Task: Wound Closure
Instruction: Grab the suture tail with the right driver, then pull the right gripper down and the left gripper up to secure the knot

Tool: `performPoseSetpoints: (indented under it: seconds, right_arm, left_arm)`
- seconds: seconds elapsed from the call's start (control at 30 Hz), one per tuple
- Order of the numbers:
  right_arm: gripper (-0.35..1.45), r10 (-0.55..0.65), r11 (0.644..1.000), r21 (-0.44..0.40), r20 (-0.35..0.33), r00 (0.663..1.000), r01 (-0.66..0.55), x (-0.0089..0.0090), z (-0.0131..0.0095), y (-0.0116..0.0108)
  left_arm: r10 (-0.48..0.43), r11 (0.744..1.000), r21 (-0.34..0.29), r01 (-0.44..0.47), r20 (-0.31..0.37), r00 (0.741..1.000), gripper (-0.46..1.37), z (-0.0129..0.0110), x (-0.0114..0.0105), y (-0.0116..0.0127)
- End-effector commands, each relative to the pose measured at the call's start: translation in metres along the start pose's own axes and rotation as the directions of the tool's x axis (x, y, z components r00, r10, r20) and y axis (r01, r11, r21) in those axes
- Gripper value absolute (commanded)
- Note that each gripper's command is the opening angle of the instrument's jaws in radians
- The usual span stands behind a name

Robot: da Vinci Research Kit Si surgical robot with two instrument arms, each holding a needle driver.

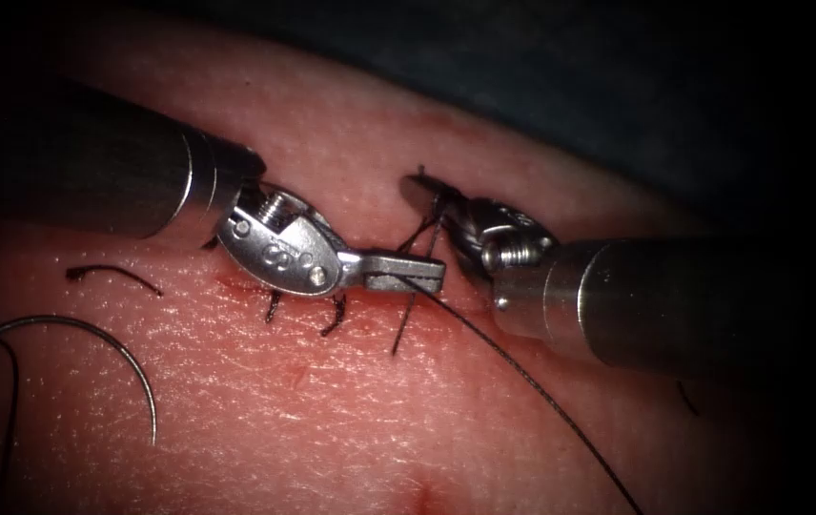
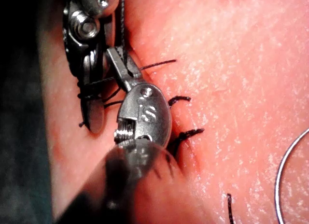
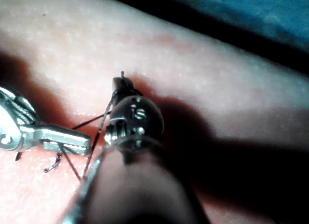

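Over the cut (image 1: 332, 303) mid-tissue (image 1: 313, 420), left claw (image 1: 406, 272) is clamped on the thread (image 1: 522, 377); right claw (image 1: 424, 195), across the cut, pinches strands too. Judgement: knot work; next move needs steady tension. Curved needle (image 1: 93, 343) lies free on the tissue near its left edge, not in it. Red fluid (image 1: 360, 324) along stitches.

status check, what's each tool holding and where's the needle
Left tool shut on thread over the cut. Right tool shut on thread too. Needle free on the tissue, lower left, not in it.
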Motion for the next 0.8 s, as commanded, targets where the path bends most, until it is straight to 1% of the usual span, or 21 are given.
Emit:
performPoseSetpoints:
  seconds: [0.03,0.1,0.13,0.27,0.37,0.63,0.8]
  right_arm:
    - [-0.35,-0.016,1.0,0.002,0.004,1.0,0.016,0.0,0.0,0.0]
    - [-0.35,-0.051,0.999,0.01,0.007,0.999,0.051,0.0001,-0.0002,-0.0002]
    - [-0.35,-0.057,0.998,0.024,-0.008,0.998,0.057,0.0002,-0.0003,-0.0002]
    - [-0.35,-0.093,0.995,0.043,-0.026,0.995,0.094,0.0003,-0.0007,-0.0005]
    - [-0.35,-0.127,0.989,0.075,-0.043,0.991,0.13,0.0003,-0.0014,-0.001]
    - [-0.35,-0.177,0.975,0.118,-0.086,0.981,0.186,-0.0005,-0.0032,-0.0019]
    - [-0.35,-0.203,0.968,0.131,-0.095,0.975,0.214,-0.0011,-0.0044,-0.0022]
  left_arm:
    - [0.0,1.0,-0.006,0.0,0.0,1.0,-0.35,0.0,0.0,0.0]
    - [0.0,1.0,-0.007,0.0,0.0,1.0,-0.35,0.0,0.0,0.0]
    - [0.0,1.0,-0.007,0.0,0.0,1.0,-0.35,-0.0001,0.0,0.0]
    - [0.0,1.0,-0.007,0.0,-0.001,1.0,-0.35,-0.0001,0.0,0.0]
    - [0.0,1.0,-0.009,0.0,-0.002,1.0,-0.35,-0.0004,-0.0001,0.0]
    - [-0.003,1.0,-0.013,0.003,-0.007,1.0,-0.35,-0.0009,0.0,-0.0004]
    - [-0.013,1.0,-0.007,0.013,-0.002,1.0,-0.35,-0.0015,0.0004,-0.0014]
